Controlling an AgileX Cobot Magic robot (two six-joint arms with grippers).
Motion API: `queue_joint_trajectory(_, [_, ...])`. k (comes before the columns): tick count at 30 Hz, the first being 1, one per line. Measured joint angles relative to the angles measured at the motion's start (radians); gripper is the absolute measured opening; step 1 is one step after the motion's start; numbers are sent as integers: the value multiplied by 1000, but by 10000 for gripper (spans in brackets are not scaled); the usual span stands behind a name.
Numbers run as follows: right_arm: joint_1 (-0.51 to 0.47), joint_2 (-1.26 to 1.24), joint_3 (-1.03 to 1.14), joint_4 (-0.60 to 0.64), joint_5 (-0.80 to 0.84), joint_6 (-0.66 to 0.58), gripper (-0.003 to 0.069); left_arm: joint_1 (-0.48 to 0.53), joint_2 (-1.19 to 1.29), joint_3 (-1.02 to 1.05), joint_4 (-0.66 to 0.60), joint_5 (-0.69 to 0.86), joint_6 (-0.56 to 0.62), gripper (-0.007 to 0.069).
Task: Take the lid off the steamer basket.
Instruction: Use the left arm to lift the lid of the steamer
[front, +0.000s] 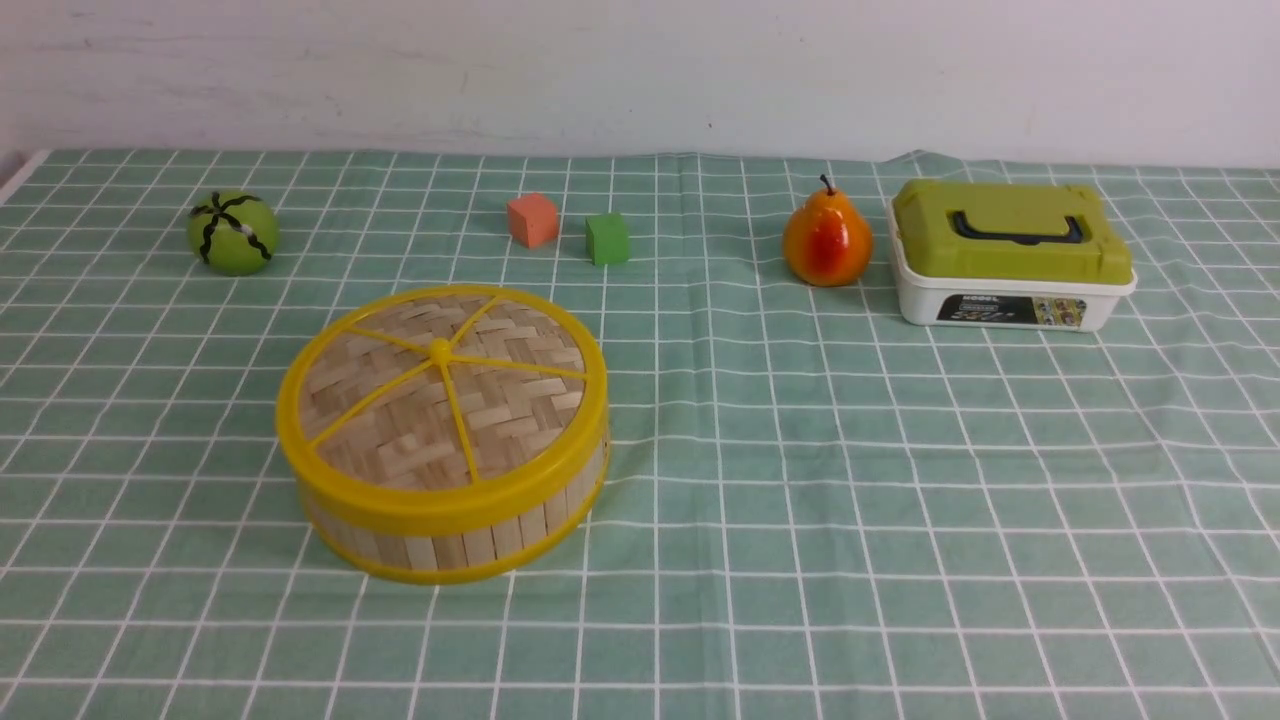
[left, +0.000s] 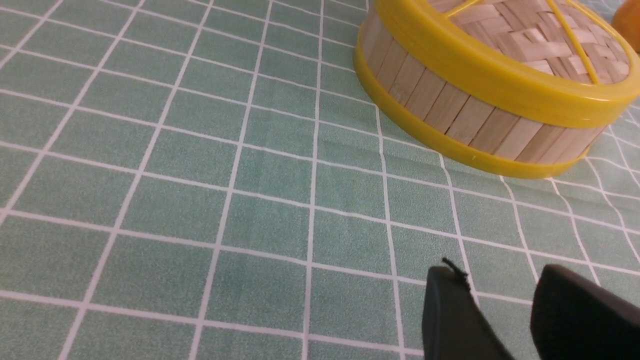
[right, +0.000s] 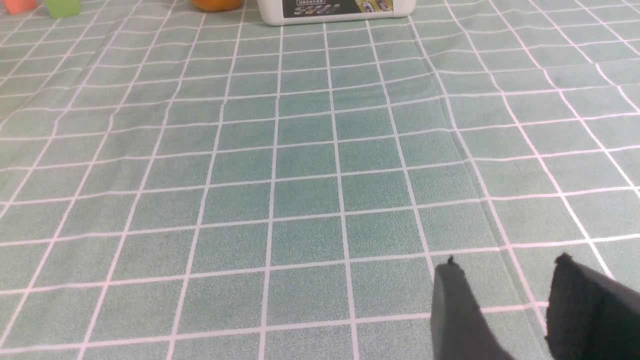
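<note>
Front view has the whole table, wrist views have the grippers

Front view: the lid (front: 440, 385) sits closed on the steamer basket (front: 470, 545), lower left of centre on the green checked cloth (front: 900, 500). No arm or gripper shows in this view.

Only the wrist views show the end effectors. The left gripper (left: 500, 280) stands with its two dark fingers apart and only cloth between them, near the basket's slatted wall but not touching it. The right gripper (right: 507, 272) is likewise parted and empty, over bare cloth, well apart from the basket.

Count in the front view: one basket, one lid, one striped green ball (front: 232, 232) at upper left, two cubes at upper centre, one salmon cube (front: 532, 219) and one green cube (front: 607, 238), one pear (front: 826, 243), and one white box (front: 1000, 300) with an olive cover (front: 1010, 235) at upper right.

The left wrist view cuts off most of the lid, knob included. In the right wrist view the box, pear and cubes are only slivers at the frame edge. The box label's print is too small to read, and both grippers' fingers are cut off by the frame
</note>
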Motion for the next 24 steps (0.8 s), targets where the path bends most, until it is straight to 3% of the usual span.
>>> queue_joint_trajectory(5, [0,0,0,0,0,0,242,0,0,0,-1,0,0,238])
queue_joint_trajectory(10, [0,0,0,0,0,0,242,0,0,0,-93,0,-53,238])
queue_joint_trajectory(17, [0,0,0,0,0,0,242,0,0,0,-392,-1,-241,238])
queue_joint_trajectory(19, [0,0,0,0,0,0,242,0,0,0,-577,-5,-336,238])
queue_joint_trajectory(24, [0,0,0,0,0,0,242,0,0,0,-755,-13,-386,238])
